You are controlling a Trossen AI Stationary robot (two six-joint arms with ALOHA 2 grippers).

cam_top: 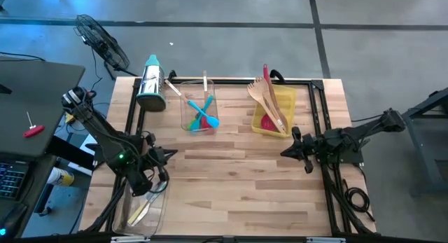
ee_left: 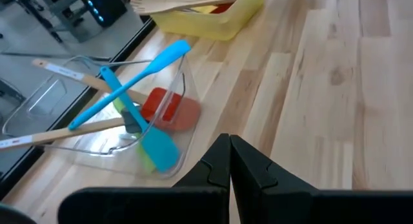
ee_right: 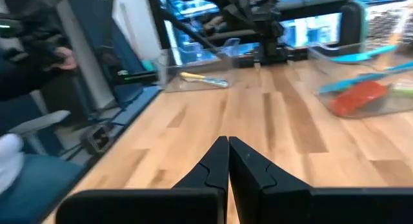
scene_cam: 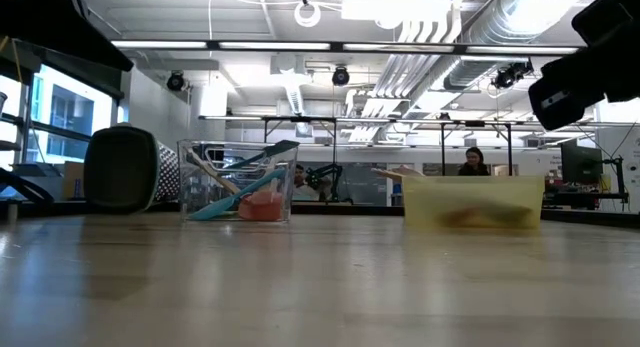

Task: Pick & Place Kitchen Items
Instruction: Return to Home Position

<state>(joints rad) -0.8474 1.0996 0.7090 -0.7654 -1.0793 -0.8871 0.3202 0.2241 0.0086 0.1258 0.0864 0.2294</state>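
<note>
Two blue spatulas (ee_left: 143, 74) crossed diagonally, leaning in clear bin (cam_top: 186, 96)

No legible text, brand, number anywhere. Pale stickers (ee_left: 64, 70) on wooden handles (ee_left: 90, 127) inside clear bin (ee_left: 45, 98): unreadable.

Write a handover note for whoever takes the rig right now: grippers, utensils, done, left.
Left gripper: shut, empty, above the table's left side near the front clear bin.
Right gripper: shut, empty, above the table's right side.
Back clear bin: blue spatulas, a red spatula, wooden-handled pieces.
Yellow bin: wooden forks and spoons, plus something red.
Front clear bin: a slim yellowish utensil.
Grater lies beside the back clear bin.
Done: every utensil in view sits in a bin.
Left: probably only parking the arms.
</note>
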